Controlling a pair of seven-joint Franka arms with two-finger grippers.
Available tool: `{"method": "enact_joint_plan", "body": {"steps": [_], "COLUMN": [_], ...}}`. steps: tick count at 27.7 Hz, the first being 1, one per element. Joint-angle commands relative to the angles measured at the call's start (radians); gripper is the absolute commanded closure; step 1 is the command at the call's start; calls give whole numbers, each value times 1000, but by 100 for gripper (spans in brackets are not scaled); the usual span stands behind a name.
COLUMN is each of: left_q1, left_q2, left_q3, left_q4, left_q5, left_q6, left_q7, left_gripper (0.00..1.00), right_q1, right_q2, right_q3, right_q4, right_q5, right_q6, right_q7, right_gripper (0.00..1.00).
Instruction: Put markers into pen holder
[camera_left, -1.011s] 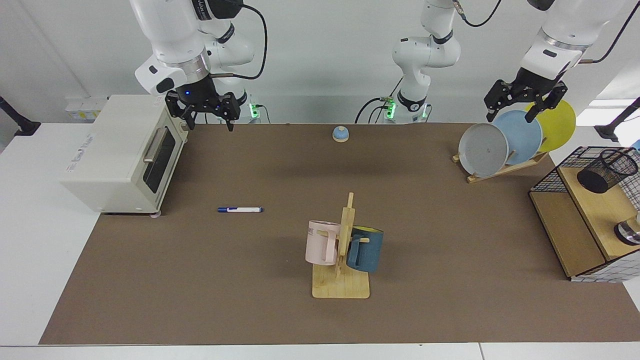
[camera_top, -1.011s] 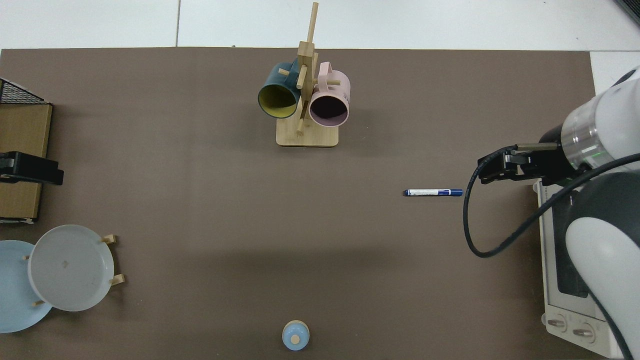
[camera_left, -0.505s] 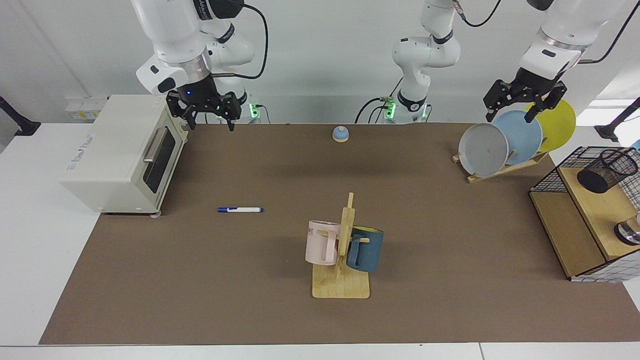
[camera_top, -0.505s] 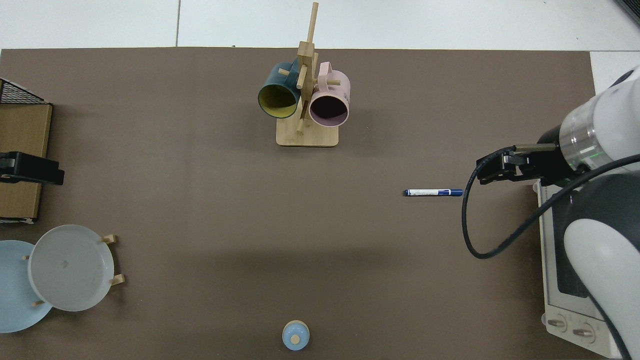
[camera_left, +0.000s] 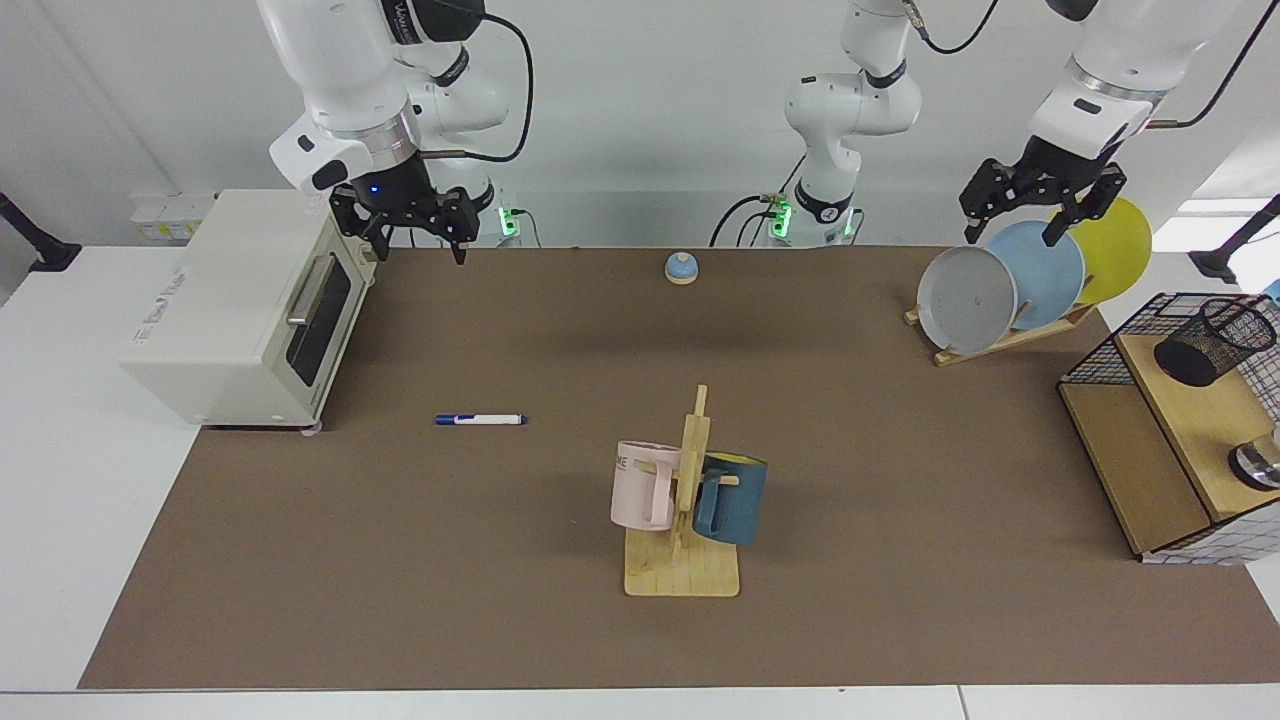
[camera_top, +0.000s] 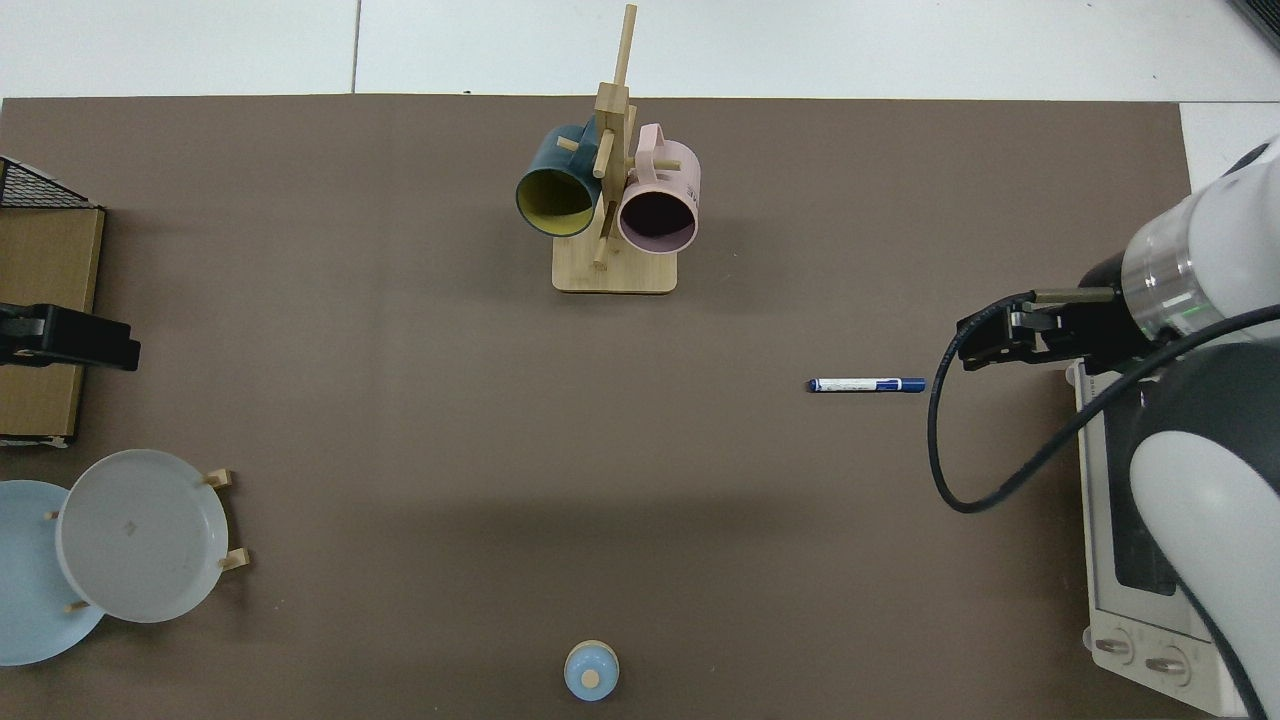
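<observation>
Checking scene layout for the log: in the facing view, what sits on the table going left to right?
Toaster oven → marker → mug tree with pink and blue mugs → plate rack → pen holder on the wooden shelf.

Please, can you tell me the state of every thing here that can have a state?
marker: capped, lying flat on the mat.
pen holder: upright on the wooden shelf, no marker in it.
right gripper: open, raised beside the toaster oven.
left gripper: open, raised above the plates.
toaster oven: door closed.
mugs: hanging on the mug tree.
</observation>
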Motion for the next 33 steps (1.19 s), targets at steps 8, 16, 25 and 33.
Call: {"method": "enact_joint_plan", "body": {"steps": [8,16,25,33], "left_q1": [3,3,3,5], "left_q2": [-8,-8,-12,-12], "left_q3": [-2,-2,-2,-2], "left_q4": [-6,-6,-14,-18], "left_q5": [-4,-4,-4,-5], "left_q6": [3,5,6,11], "left_q7": [7,7,7,7], "left_gripper": [0,0,0,0], "right_q1": [-24,-31,-34,-31], "right_q2": [-57,-43,-17,15], "right_q3": [7,7,7,5], "right_q4": [-157,-258,-350,-445], "right_q5": [24,25,71,64], "right_q6": [158,288,406,590], "right_q7": [367,734,972,1147], "right_gripper": [0,0,0,0]}}
